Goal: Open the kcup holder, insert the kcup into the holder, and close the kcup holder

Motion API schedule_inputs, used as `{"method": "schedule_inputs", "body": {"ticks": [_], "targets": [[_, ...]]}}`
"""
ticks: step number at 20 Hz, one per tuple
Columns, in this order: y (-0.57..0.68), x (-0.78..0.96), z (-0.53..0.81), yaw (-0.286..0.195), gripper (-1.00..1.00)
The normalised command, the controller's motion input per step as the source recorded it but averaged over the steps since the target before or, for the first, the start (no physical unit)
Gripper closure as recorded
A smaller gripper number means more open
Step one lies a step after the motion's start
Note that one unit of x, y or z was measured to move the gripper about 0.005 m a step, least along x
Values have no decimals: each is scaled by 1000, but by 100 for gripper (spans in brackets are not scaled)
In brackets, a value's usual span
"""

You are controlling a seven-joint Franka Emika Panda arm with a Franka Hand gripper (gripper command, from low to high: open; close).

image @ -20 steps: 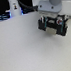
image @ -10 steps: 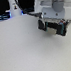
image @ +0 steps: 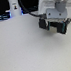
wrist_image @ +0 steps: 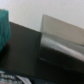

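Hovering my claw (image: 56, 26) above the white bench (image: 26, 55) at the exterior view's right, I cannot tell whether it is released or clenched. The wrist view shows the black boxy kcup holder (wrist_image: 25, 47) close beneath, its pale rectangular front panel (wrist_image: 62, 42) running lengthwise across. The green pad of my claw sits just beside the holder's edge.

A pale, bare tabletop (image: 21, 51) runs back to a dark, cluttered far edge

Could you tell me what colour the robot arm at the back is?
White with a black mark, seen best in the exterior view: robot arm.
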Motion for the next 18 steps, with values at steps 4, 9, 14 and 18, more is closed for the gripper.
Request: {"method": "schedule_inputs", "body": {"ticks": [4,9,14,18], "targets": [[652,-691,-19,3,-100],[631,-840,-110,0,-100],[599,-915,-157,0,-100],[593,-932,-160,0,-100]]}}
